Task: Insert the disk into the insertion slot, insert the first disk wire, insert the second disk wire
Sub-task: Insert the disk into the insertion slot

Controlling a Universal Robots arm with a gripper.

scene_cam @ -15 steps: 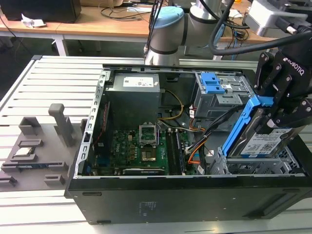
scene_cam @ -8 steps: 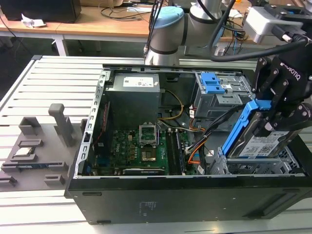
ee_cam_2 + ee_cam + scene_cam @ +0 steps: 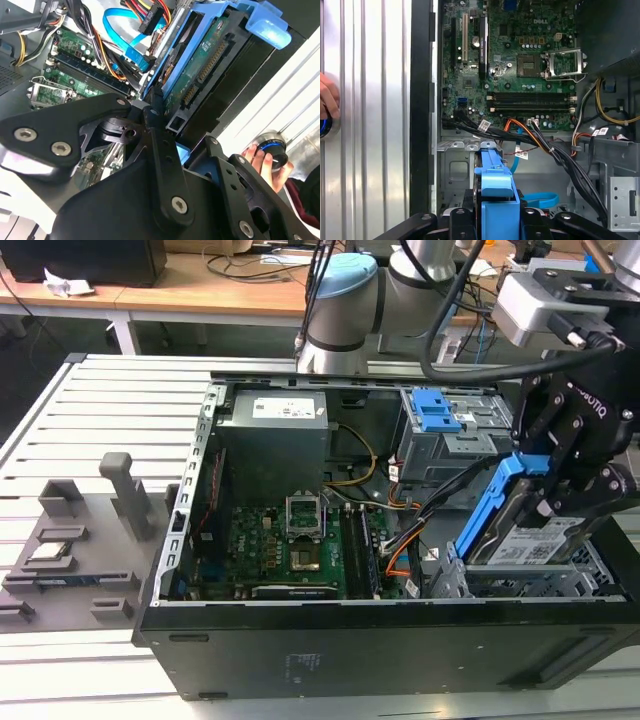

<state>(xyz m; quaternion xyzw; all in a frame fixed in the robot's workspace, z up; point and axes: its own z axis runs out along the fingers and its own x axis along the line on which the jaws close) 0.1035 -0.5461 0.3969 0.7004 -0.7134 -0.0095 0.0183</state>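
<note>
Gripper point(image 3: 565, 502): black two-finger tool, clamped on the disk's blue caddy.
Disk point(image 3: 532, 543): label up and tilted, one end raised in the fingers, the other down at the insertion slot, not lying flat.
Insertion slot point(image 3: 458, 578): silver perforated cage at the exterior view's right, inside the open computer case point(image 3: 300, 650).
Wires point(image 3: 555, 150): a black bundle with orange leads crosses below the motherboard point(image 3: 520, 50).
Hand point(image 3: 327, 100): a person's, on a round blue-ringed object outside the case.

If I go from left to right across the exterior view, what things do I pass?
First grey holders → motherboard → bundle of wires → the disk in its blue caddy, held tilted by the gripper.
</note>
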